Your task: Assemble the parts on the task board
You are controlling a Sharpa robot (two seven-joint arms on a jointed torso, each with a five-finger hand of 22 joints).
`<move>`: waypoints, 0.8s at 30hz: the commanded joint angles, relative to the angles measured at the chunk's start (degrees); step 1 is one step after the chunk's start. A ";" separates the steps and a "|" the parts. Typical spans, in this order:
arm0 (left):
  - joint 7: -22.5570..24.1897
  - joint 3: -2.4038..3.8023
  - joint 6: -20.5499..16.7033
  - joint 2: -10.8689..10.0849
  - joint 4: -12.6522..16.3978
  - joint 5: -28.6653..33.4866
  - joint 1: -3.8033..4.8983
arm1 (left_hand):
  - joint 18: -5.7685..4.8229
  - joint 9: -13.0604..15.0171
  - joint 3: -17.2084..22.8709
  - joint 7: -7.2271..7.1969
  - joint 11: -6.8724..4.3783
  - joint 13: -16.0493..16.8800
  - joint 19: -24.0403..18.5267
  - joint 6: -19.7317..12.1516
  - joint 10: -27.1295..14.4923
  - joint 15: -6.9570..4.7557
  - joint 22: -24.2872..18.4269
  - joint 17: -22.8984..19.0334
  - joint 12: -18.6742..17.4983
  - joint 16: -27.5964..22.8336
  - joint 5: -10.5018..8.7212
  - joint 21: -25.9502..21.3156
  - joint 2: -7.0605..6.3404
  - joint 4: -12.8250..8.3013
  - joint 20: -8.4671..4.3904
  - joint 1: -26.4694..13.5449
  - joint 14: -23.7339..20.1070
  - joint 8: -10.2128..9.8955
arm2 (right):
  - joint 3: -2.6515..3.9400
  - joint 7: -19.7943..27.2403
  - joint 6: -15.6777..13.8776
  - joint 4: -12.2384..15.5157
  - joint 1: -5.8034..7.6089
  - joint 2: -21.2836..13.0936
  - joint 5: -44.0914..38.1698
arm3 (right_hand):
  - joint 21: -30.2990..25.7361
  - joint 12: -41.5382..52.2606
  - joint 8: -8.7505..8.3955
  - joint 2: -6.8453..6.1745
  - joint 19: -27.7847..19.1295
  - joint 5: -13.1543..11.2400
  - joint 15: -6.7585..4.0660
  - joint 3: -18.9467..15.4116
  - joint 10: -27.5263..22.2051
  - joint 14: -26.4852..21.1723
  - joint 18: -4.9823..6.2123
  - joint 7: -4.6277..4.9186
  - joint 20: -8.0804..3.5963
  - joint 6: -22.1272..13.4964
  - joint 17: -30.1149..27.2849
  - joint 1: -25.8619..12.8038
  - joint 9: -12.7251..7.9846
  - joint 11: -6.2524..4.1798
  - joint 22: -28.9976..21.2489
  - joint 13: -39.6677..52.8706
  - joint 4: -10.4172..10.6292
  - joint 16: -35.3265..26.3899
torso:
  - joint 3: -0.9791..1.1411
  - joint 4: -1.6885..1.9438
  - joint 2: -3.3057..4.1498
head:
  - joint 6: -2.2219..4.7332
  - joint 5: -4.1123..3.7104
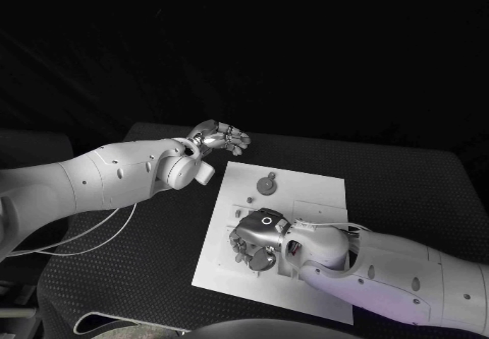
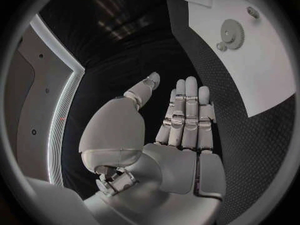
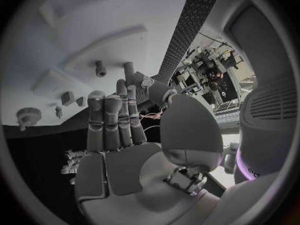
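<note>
While the board [image 1: 306, 185] is lying at table [image 1: 408, 176] centre, the right hand [image 1: 257, 239] is being held low over its 7 o'clock part, fingers straight and side by side with nothing in them; the surface is not being touched. A gear [image 1: 267, 185] is sitting on the board toward 12 o'clock, well apart from that hand. The left hand [image 1: 219, 137] is being held off the board at 10 o'clock, above the table, fingers extended and a little apart, empty. In the left wrist view the gear [image 2: 233, 32] is seen past the fingertips [image 2: 190, 82].
</note>
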 commanded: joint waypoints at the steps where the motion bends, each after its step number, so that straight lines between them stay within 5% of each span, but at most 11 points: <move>1: 0.59 0.04 0.64 0.07 0.25 0.31 0.06 | -0.22 -0.07 -0.01 0.05 -0.08 -0.01 -0.01 -0.37 -0.31 -0.06 0.09 0.07 -0.01 -0.32 -0.24 -0.35 -0.12 0.34 0.19 -0.33 0.51 0.26 | -0.16 -0.06 1.15 -0.26 -0.05 0.24 -1.41 | 0.34 2.09 0.27 1.49 0.06 0.35 -0.23 0.25 0.49 0.00 3.58 -0.03 -0.13 0.50 -0.06 0.86 0.07 0.03 0.40 1.47 0.20 -0.22 | -0.01 -0.02 0.01 | 0.05 -0.02; 8: 0.54 0.04 0.66 0.14 0.34 0.31 0.06 | -0.22 -0.08 -0.01 0.05 -0.07 -0.01 -0.01 -0.38 -0.31 -0.06 0.10 0.09 -0.01 -0.34 -0.24 -0.36 -0.13 0.34 0.19 -0.33 0.51 0.27 | -0.72 0.12 1.64 -1.03 -0.45 1.24 -1.29 | 0.34 2.09 0.26 1.49 0.06 0.35 -0.23 0.27 0.49 0.01 3.58 -0.03 -0.13 0.50 -0.06 0.85 0.08 0.03 0.39 1.47 0.19 -0.23 | -0.01 0.06 0.03 | 0.06 -0.09; 23: 0.47 0.04 0.68 0.03 0.43 0.31 0.07 | -0.22 -0.09 -0.02 0.05 -0.07 0.00 -0.01 -0.38 -0.31 -0.06 0.11 0.14 -0.01 -0.37 -0.24 -0.38 -0.13 0.34 0.19 -0.32 0.51 0.28 | -0.83 1.10 1.90 -1.44 -0.87 1.83 1.05 | 0.23 1.98 0.16 1.26 -0.01 0.36 -0.19 0.54 0.35 -0.03 3.58 0.01 -0.13 0.38 -0.09 0.75 0.13 0.08 0.33 1.44 0.20 -0.36 | -0.08 -0.03 -0.03 | 0.04 -0.24; 24: 0.46 0.04 0.67 -0.01 0.46 0.31 0.07 | -0.22 -0.09 -0.02 0.05 -0.07 0.00 -0.01 -0.39 -0.31 -0.06 0.11 0.14 -0.01 -0.38 -0.24 -0.38 -0.14 0.34 0.19 -0.32 0.51 0.28 | -0.83 1.25 2.10 -1.51 -0.87 1.72 1.45 | -0.17 1.42 -0.39 0.34 -0.44 0.47 0.15 1.39 -0.52 -0.37 3.58 0.36 0.04 -0.38 -0.24 0.49 -0.04 0.44 0.19 1.18 0.38 -0.75 | -0.07 -0.04 -0.04 | 0.06 -0.26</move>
